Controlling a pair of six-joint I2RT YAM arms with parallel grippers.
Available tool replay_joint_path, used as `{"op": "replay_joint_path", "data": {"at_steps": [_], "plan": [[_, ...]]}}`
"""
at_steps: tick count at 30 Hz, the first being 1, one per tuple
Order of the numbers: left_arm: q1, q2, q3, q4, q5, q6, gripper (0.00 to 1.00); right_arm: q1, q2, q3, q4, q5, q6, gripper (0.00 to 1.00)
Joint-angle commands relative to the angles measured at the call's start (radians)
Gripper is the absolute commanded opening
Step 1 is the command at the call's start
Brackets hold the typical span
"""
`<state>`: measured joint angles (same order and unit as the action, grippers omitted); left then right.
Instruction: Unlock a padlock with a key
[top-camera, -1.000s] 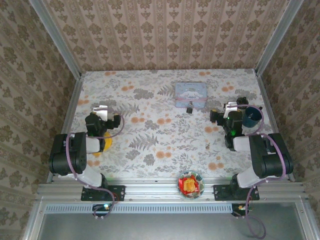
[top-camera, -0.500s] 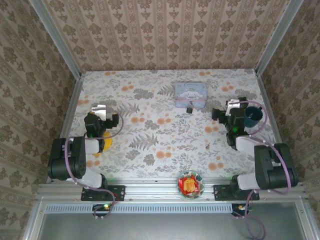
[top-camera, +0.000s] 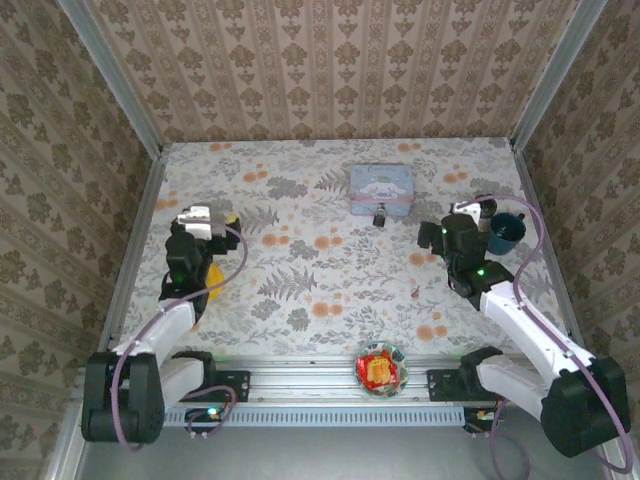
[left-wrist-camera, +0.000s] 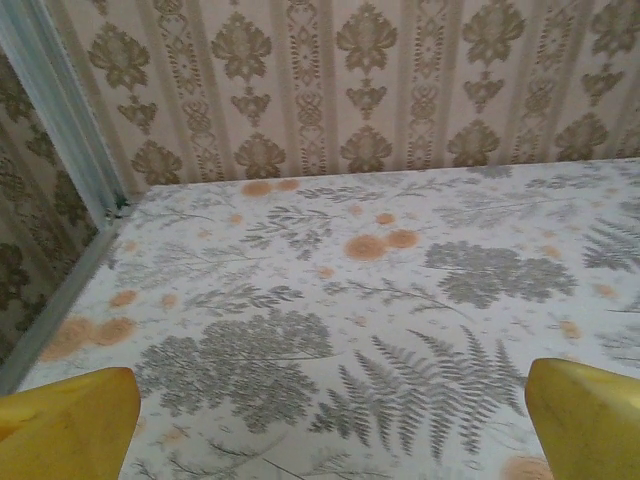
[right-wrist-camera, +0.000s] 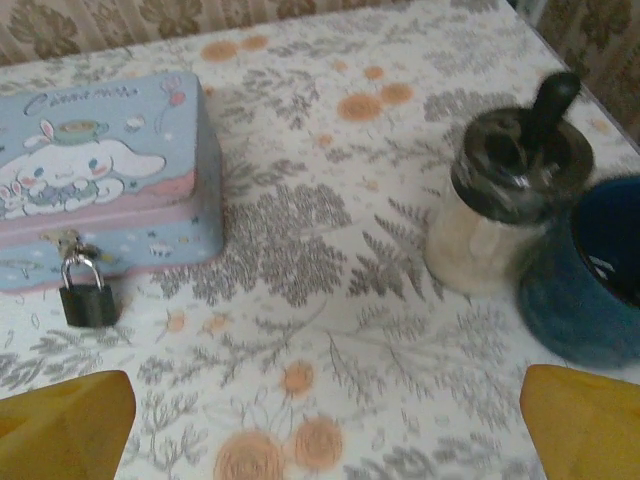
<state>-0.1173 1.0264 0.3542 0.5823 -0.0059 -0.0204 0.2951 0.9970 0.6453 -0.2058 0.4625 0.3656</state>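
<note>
The padlock (right-wrist-camera: 88, 300), small with a dark body and a silvery shackle, hangs from the clasp of a light blue cartoon tin (right-wrist-camera: 100, 180) and rests on the table in front of it. From above, the padlock (top-camera: 380, 216) sits just below the tin (top-camera: 381, 187). A tiny thin object (top-camera: 417, 292) on the cloth may be the key. My right gripper (right-wrist-camera: 325, 430) is open, with the padlock ahead to its left. My left gripper (left-wrist-camera: 328, 425) is open over bare cloth at the table's left (top-camera: 197, 215).
A dark-lidded jar (right-wrist-camera: 510, 210) and a blue cup (right-wrist-camera: 590, 280) stand right of the right gripper (top-camera: 463, 212). A yellow item (top-camera: 208, 272) lies partly under the left arm. A bowl of red-orange bits (top-camera: 381, 367) sits at the front edge. Patterned walls enclose the table.
Both arms have lifted their grippers higher above the table. The grippers stay near the same spots and remain open.
</note>
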Motion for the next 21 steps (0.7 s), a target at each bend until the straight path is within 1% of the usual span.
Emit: {"op": "replay_joint_path", "data": {"at_steps": [1, 3, 7, 11, 15, 21], "plan": [[-0.043, -0.081, 0.033, -0.159, -0.01, -0.11, 1.0, 0.067, -0.037, 0.042, -0.305, 0.127, 0.194, 1.0], [-0.075, -0.126, 0.034, -0.196, -0.001, -0.142, 1.0, 0.098, -0.047, 0.048, -0.384, 0.13, 0.277, 0.98], [-0.137, -0.202, 0.02, -0.239, -0.006, -0.184, 1.0, 0.174, -0.043, 0.047, -0.48, 0.135, 0.414, 0.91], [-0.156, -0.26, 0.008, -0.28, -0.009, -0.248, 1.0, 0.245, 0.016, 0.074, -0.589, 0.152, 0.523, 0.86], [-0.156, -0.291, 0.008, -0.323, -0.033, -0.27, 1.0, 0.294, 0.084, 0.109, -0.655, 0.151, 0.588, 0.84], [-0.156, -0.301, 0.008, -0.353, -0.072, -0.273, 1.0, 0.315, 0.145, 0.127, -0.636, 0.093, 0.615, 0.79]]}}
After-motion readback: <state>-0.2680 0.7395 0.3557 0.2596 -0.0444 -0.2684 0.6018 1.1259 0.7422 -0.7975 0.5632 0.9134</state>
